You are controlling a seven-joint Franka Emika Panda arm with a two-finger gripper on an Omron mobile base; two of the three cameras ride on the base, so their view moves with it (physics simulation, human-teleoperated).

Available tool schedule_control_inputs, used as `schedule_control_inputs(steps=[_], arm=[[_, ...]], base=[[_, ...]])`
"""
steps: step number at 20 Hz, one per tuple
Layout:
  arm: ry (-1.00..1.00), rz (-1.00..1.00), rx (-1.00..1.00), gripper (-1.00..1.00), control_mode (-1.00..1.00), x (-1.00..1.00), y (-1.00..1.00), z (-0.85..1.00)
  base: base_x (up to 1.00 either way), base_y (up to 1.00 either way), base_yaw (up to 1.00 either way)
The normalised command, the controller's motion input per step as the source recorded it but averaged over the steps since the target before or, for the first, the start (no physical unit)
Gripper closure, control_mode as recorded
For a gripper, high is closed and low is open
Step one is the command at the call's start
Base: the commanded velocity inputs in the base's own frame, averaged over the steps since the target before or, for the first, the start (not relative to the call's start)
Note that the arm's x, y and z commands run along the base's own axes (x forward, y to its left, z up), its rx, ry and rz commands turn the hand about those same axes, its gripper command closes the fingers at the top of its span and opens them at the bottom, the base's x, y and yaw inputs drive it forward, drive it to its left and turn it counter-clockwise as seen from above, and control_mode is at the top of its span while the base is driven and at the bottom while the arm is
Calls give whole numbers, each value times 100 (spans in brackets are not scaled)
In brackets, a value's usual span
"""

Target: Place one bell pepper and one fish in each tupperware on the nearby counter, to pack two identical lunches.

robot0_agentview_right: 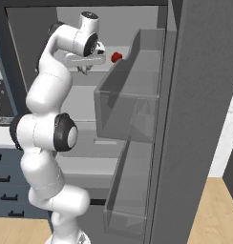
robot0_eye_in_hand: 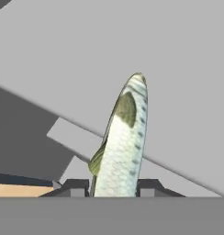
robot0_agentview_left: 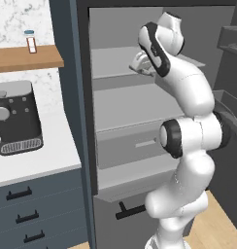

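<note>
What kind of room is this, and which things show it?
Most likely a kitchen: an open fridge with shelves, a coffee machine on a white counter over drawers, and a fish gripped between the tool tips.

Glossy white rounded arm segments, black joint rings, seemingly dark jaws.

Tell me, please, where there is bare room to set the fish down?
Bare white counter lies right of the coffee machine, up to the fridge wall. The fridge shelf under the gripper, shut on the fish, looks mostly bare, with a small red fruit on it. The upper shelf is crowded by the arm.
</note>
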Motion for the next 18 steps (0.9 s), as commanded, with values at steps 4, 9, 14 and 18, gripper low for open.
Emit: schedule_control_inputs(steps=[4,9,14,18], arm=[[-6,0,0,100,-100,-100,0,-3],[0,0,-11,100,-100,-100,7,-36],[3,0,-16,100,-100,-100,0,-98],[18,0,0,100,-100,-100,0,-71]], base=[[0,0,0],[0,0,0],[0,0,0],[0,0,0]])
